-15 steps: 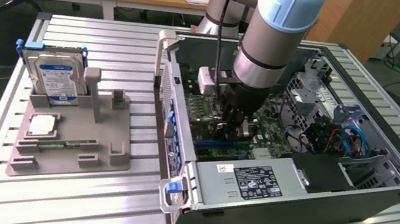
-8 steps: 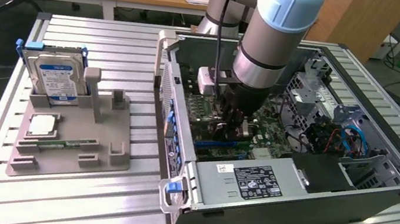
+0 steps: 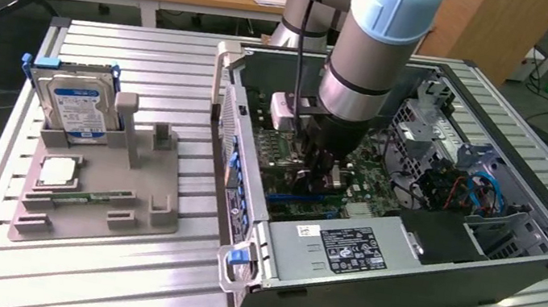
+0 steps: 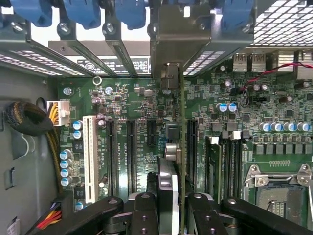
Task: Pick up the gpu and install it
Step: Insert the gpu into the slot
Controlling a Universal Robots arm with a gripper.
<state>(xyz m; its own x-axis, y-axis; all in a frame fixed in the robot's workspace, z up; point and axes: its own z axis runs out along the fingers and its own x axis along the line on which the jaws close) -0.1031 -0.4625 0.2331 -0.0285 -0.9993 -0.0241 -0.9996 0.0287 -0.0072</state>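
The end effector [image 4: 171,208] is down inside the open computer case [image 3: 518,263]. We see its 2 black fingers [image 4: 145,215] set narrow against both faces of the gpu [image 4: 171,171], gripping it. The gpu stands on edge between the fingers. Its thin green board runs out ahead of the end effector toward the rear wall of the case, where its silver bracket [image 4: 178,44] sits among the slot covers, next to the blue clips [image 4: 78,12].

Directly under the end effector lies the motherboard [image 4: 132,98]. The card runs parallel to the long dark slots [image 4: 131,147] just beside it, and we cannot tell whether its edge is seated.

Well away from the end effector, outside the case, a gray holder [image 3: 125,205] rests on the slatted surface [image 3: 102,283]. It carries 1 hard drive [image 3: 79,108] with a blue label and 1 narrow memory stick [image 3: 94,197].
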